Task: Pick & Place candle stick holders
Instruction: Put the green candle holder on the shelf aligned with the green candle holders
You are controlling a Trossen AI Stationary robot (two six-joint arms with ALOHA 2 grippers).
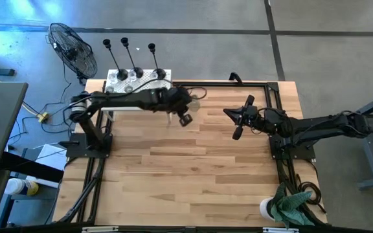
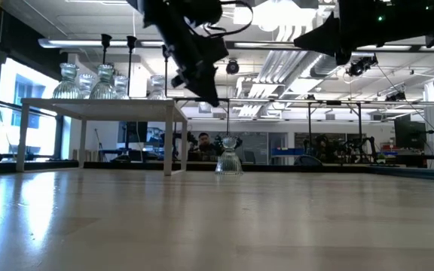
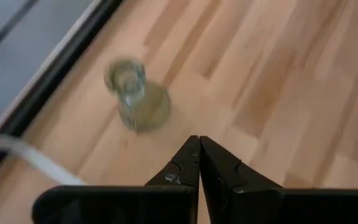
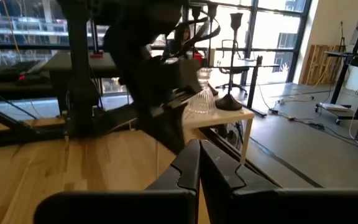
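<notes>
Left tool (image 3: 199,146) pinched empty above glass holder (image 3: 135,93), upright, mouth skyward.

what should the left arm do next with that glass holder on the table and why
Probably open the left tool and lower it over the glass holder. Its fingers are shut and empty, raised above the wood, while the holder stands alone on the table just ahead of them. The right tool waits, shut.

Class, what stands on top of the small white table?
On the small white table: clear glass holders and black candlestick holders. The left arm partly covers it from above, so the exact count stays uncertain.
</notes>
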